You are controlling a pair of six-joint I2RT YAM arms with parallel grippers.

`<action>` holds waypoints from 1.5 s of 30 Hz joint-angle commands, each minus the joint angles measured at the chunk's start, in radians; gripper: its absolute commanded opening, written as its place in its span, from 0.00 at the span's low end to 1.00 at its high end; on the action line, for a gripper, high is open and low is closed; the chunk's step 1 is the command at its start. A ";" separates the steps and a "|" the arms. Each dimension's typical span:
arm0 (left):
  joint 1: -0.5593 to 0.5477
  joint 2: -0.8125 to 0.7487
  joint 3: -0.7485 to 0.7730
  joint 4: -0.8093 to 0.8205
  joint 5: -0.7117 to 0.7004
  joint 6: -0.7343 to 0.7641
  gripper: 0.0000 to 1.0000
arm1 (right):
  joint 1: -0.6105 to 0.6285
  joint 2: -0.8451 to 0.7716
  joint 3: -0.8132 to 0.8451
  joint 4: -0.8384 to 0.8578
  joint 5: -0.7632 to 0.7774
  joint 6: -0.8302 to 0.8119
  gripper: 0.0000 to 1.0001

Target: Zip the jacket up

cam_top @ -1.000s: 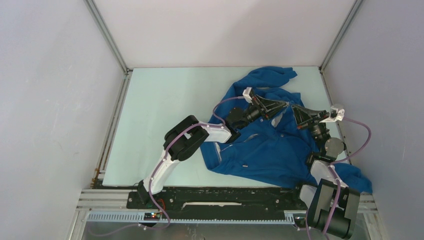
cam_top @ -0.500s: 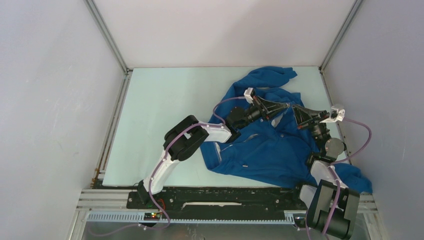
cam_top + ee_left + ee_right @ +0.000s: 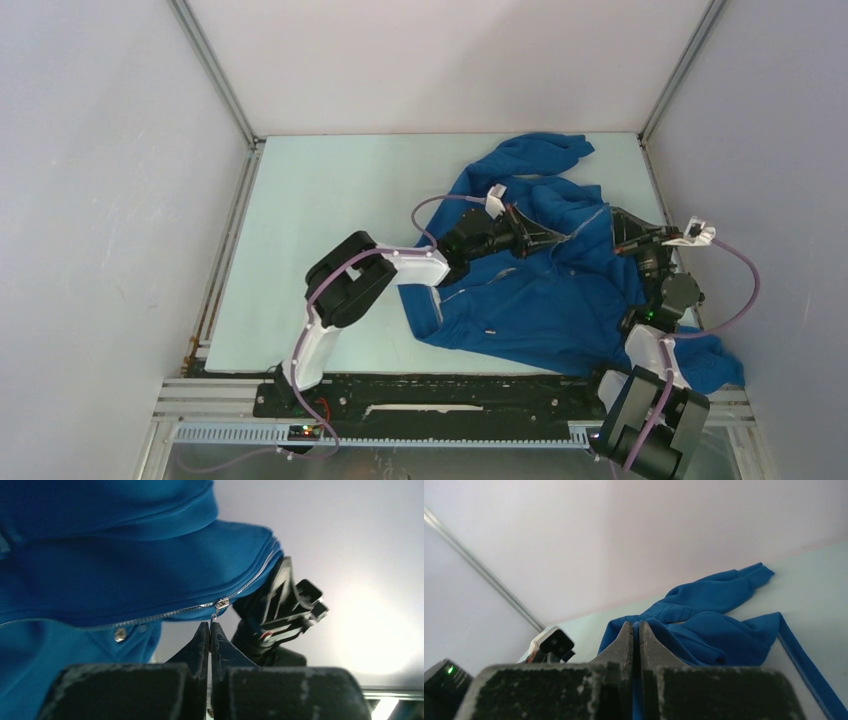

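Note:
The royal-blue jacket [image 3: 545, 290] lies crumpled on the right half of the table, one sleeve reaching to the back. My left gripper [image 3: 562, 238] is shut on the silver zipper pull [image 3: 215, 616], which hangs from the slider [image 3: 221, 602] on the light zipper line [image 3: 150, 616]. A metal snap [image 3: 119, 634] sits below the zipper. My right gripper [image 3: 612, 222] is shut on a blue fold of the jacket [image 3: 636, 630] and holds it raised. The right gripper also shows in the left wrist view [image 3: 285, 607], just beyond the slider.
The pale green table [image 3: 330, 210] is walled on three sides by grey panels. The far sleeve [image 3: 719, 587] lies near the back wall. The left wrist camera housing [image 3: 554, 642] shows close beside the right fingers. Purple cables loop from both wrists.
The right gripper has moved to the right and pulled the jacket's edge taut. The left gripper has moved lower and slightly toward the front. The left arm's elbow has dropped leftward.

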 commanded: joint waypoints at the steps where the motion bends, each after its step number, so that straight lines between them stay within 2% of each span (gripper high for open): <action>1: -0.001 -0.112 -0.076 -0.216 0.009 0.199 0.00 | -0.065 0.036 0.068 0.069 0.163 0.131 0.00; 4: 0.006 -0.185 -0.134 -0.341 -0.026 0.314 0.00 | -0.100 0.072 0.099 0.054 0.203 0.166 0.00; 8: 0.011 -0.311 -0.195 -0.549 -0.065 0.471 0.00 | -0.143 0.094 0.173 -0.014 0.221 0.101 0.00; 13: 0.031 -0.422 -0.303 -0.675 -0.045 0.535 0.00 | -0.185 0.108 0.230 -0.094 0.246 -0.039 0.00; 15: 0.047 -0.476 -0.363 -0.701 -0.036 0.543 0.00 | -0.191 0.138 0.246 -0.090 0.239 -0.085 0.00; 22: 0.105 -0.698 -0.537 -0.942 -0.072 0.619 0.00 | -0.207 0.240 0.247 -0.048 0.247 -0.149 0.00; 31: 0.276 -0.930 -0.771 -1.106 -0.130 0.688 0.00 | -0.242 0.383 0.254 0.062 0.253 -0.116 0.00; 35: 0.308 -0.941 -0.824 -1.133 -0.141 0.721 0.00 | -0.265 0.446 0.255 0.138 0.226 -0.076 0.00; 39: 0.311 -0.961 -0.871 -1.103 -0.141 0.722 0.00 | -0.259 0.426 0.262 0.100 0.224 -0.107 0.00; 41: 0.311 -0.960 -0.832 -1.142 -0.181 0.766 0.00 | -0.229 0.397 0.280 0.000 0.231 -0.142 0.00; 42: 0.311 -0.954 -0.795 -1.186 -0.215 0.792 0.02 | -0.214 0.366 0.306 -0.148 0.268 -0.160 0.08; 43: 0.311 -0.951 -0.762 -1.234 -0.238 0.811 0.15 | -0.200 0.334 0.338 -0.315 0.321 -0.168 0.00; 44: 0.310 -0.951 -0.731 -1.265 -0.256 0.827 0.30 | -0.185 0.295 0.366 -0.473 0.403 -0.168 0.00; 45: 0.309 -0.959 -0.712 -1.282 -0.265 0.837 0.46 | -0.171 0.260 0.391 -0.613 0.464 -0.175 0.36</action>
